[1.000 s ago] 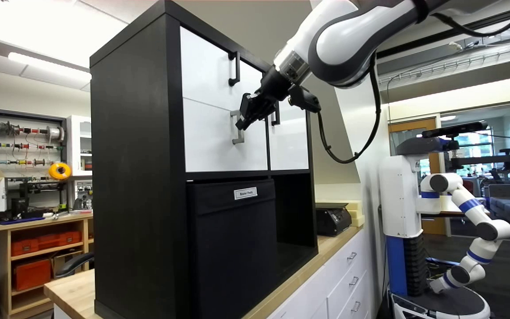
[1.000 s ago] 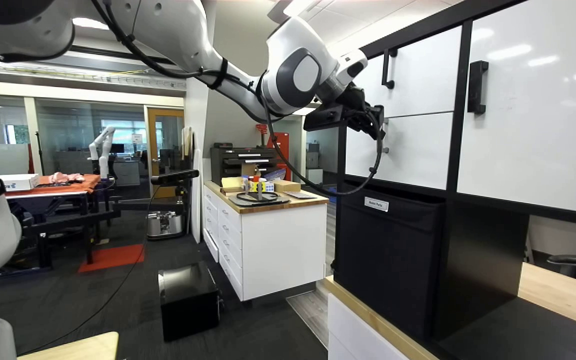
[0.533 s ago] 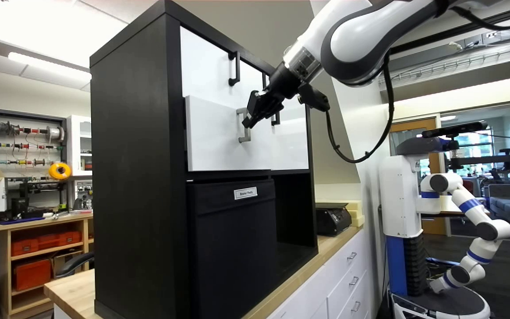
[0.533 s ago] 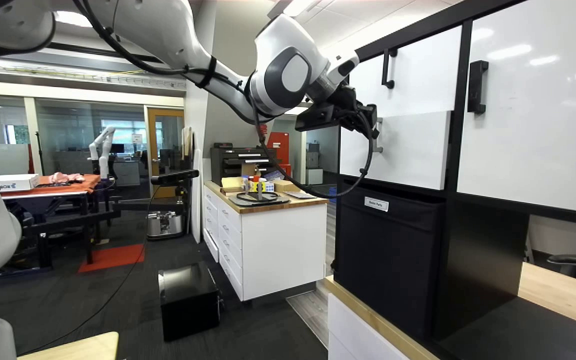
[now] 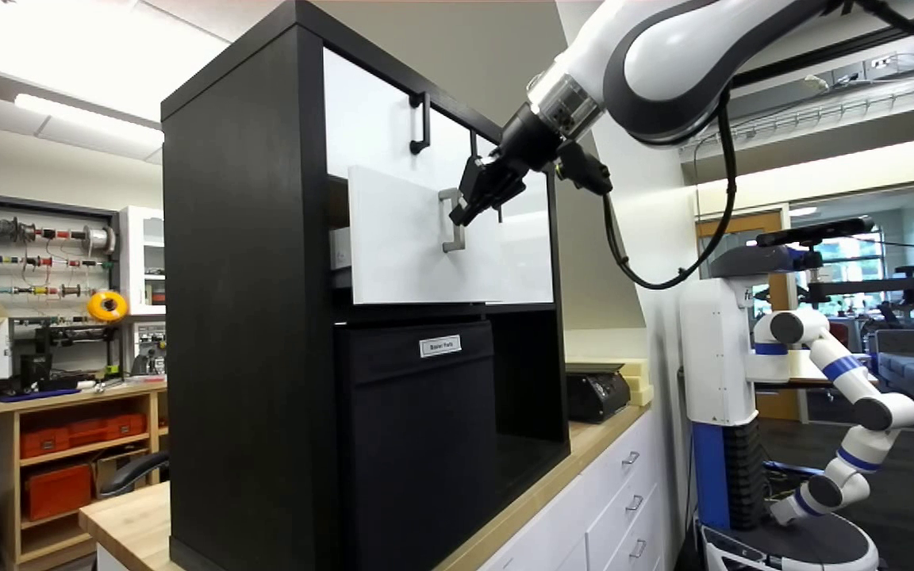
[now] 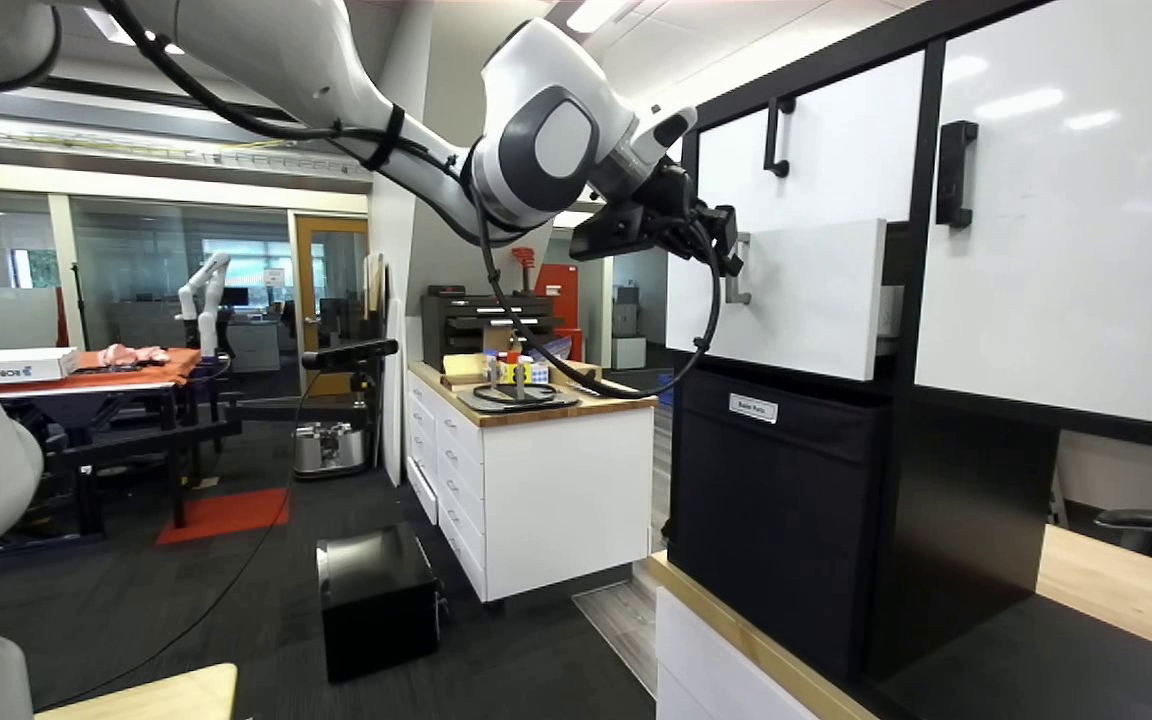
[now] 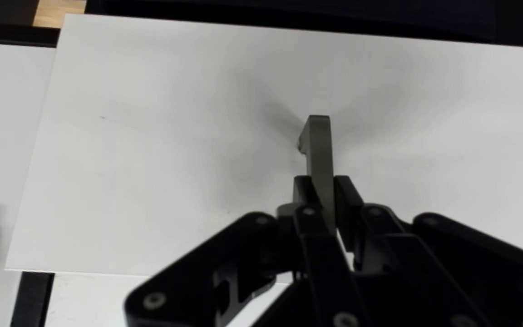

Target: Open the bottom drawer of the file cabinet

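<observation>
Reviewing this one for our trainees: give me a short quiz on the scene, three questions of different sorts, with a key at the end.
1. Short answer: in the wrist view, what is the gripper closed on?
2. True or false: the bottom drawer stands out from the front of the file cabinet.
3. Multiple choice: the upper handle, just above the bottom drawer, is (a) silver-grey, (b) black, (c) white.

Key: 1: the silver-grey handle of the bottom drawer. 2: true, as both exterior views show. 3: b.
</observation>
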